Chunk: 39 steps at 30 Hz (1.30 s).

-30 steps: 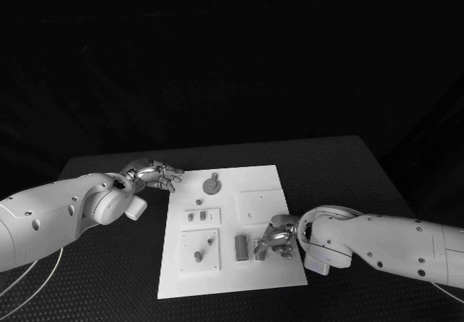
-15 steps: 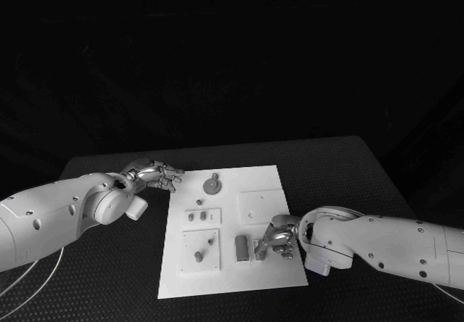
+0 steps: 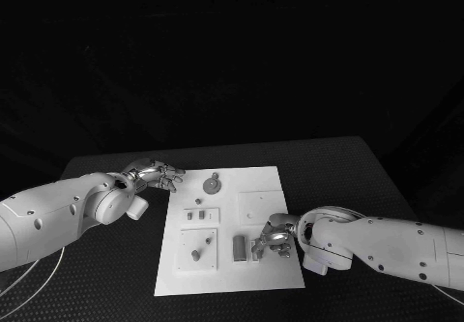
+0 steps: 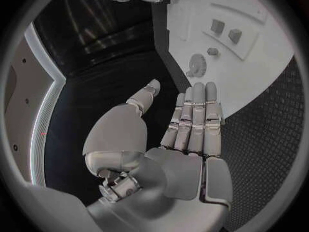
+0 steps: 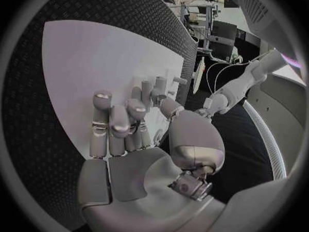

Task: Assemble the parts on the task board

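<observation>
The small grey parts [image 3: 240, 247] stand near the task board's [image 3: 261, 181] near right corner, on the black desk [image 3: 358, 168]. My right hand [image 3: 273, 238] is curled down over them; whether it pinches one I cannot tell. I'd seat it slowly, keeping it upright. My left hand [image 3: 155, 174] hovers off the board's far left edge, fingers extended and holding nothing.

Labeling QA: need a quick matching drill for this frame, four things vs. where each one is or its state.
Things:
1. left robot hand
2. right robot hand
3. gear-shaped part
4. task board

Places or states:
A. middle of the table
B. far end of the board
C. open, holds nothing, off the board's far left corner
D. fingers curled at a small part on the board's near right area

Pairs: 1-C, 2-D, 3-B, 4-A
</observation>
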{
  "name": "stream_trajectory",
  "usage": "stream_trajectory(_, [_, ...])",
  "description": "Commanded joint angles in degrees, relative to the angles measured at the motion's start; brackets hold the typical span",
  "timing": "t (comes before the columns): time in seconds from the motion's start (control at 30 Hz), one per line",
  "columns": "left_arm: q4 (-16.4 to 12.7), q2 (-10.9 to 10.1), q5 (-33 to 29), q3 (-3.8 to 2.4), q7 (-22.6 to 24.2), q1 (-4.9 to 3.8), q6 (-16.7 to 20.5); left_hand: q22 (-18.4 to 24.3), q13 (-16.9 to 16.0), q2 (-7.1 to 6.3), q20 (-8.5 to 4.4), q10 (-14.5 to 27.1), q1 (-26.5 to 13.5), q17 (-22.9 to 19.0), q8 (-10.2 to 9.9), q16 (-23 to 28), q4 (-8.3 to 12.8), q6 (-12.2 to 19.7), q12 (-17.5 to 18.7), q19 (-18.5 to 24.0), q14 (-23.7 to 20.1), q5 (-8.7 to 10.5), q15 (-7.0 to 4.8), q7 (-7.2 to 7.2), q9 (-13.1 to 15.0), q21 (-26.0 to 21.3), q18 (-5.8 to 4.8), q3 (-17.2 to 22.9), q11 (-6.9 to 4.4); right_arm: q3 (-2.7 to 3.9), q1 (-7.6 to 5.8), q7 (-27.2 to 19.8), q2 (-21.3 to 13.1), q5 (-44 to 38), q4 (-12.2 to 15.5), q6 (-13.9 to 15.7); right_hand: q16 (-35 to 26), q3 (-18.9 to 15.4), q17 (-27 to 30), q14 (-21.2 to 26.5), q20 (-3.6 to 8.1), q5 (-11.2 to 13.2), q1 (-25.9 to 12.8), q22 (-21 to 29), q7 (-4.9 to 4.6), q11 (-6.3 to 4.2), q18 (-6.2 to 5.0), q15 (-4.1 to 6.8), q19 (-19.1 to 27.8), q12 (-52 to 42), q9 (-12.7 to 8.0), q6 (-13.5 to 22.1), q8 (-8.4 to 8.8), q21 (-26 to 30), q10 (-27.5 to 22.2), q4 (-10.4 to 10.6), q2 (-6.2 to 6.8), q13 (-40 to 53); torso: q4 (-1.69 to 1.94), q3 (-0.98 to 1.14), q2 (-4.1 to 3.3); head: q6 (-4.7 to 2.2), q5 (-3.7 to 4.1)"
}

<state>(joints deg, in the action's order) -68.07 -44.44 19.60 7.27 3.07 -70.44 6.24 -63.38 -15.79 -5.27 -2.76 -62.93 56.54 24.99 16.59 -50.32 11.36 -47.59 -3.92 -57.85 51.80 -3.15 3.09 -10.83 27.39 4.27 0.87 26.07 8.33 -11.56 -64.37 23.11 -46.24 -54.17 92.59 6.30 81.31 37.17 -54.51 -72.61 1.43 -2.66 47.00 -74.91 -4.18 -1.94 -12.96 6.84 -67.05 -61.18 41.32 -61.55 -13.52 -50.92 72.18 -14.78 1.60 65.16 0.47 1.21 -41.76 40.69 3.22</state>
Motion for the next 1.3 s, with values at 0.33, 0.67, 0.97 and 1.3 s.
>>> stream_trajectory(0.33, [-0.1,0.1,0.2,-0.02,0.2,-0.05,-0.9,0.0,-0.1,0.36,0.20,0.5,-0.1,0.1,0.2,0.3,-0.2,0.4,-0.1,0.3,-0.2,0.20,0.01,-0.14,-0.1,-0.2,0.68,-0.2,0.05,0.00,0.10,-1.1,0.4,-1.8,0.2,-2.2,-0.6,-0.1,0.6,1.0,0.14,-0.1,-2.1,-0.6,-0.36,0.18,-2.04,0.58,0.0,0.2,-0.3,0.2,0.62,0.6,-0.8,2.8,4.10,-0.2,-0.02,0.02,0.00,-0.06,-0.11])
stream_trajectory(0.67, [-0.2,0.0,0.2,-0.01,0.1,-0.05,-0.9,0.0,-0.1,0.36,0.20,0.5,-0.1,0.1,0.2,0.3,-0.2,0.4,-0.1,0.3,-0.2,0.20,0.02,-0.14,-0.1,-0.2,0.68,-0.2,0.05,0.00,0.11,-0.8,0.4,-1.7,0.0,-3.1,-0.6,0.9,0.7,1.1,0.32,-0.1,-2.7,-0.7,-0.38,0.19,-2.04,0.60,-0.1,0.1,-0.2,0.3,0.71,0.8,-0.9,6.0,6.47,-0.2,-0.01,0.01,0.00,0.03,-0.05])
stream_trajectory(0.97, [-0.2,0.0,0.2,-0.01,0.1,-0.05,-0.9,0.0,-0.1,0.37,0.20,0.5,-0.1,0.1,0.2,0.3,-0.2,0.4,-0.1,0.3,-0.2,0.19,0.02,-0.14,-0.1,-0.2,0.68,-0.2,0.05,0.00,0.11,-0.7,0.4,-1.6,-0.2,-2.6,-0.6,1.2,0.7,1.1,0.39,-0.1,-2.8,-0.7,-0.38,0.19,-2.04,0.61,-0.2,0.0,-0.2,0.4,0.74,0.8,-1.0,7.3,6.94,-0.2,0.00,0.01,0.00,0.04,-0.02])
stream_trajectory(1.3, [-0.1,0.0,0.2,-0.01,0.2,-0.05,-0.8,0.0,-0.1,0.38,0.20,0.5,-0.1,0.1,0.2,0.3,-0.2,0.4,-0.1,0.3,-0.2,0.19,0.02,-0.14,-0.1,-0.2,0.68,-0.2,0.06,0.01,0.11,-3.6,-1.1,-3.0,0.6,2.7,-0.2,1.1,-0.2,0.5,0.52,-0.1,-2.5,-0.9,-0.26,0.08,-2.04,0.68,-0.4,-0.2,0.0,0.1,0.56,0.7,-0.8,7.6,7.21,-0.1,-0.01,0.02,0.01,-0.04,-0.08])
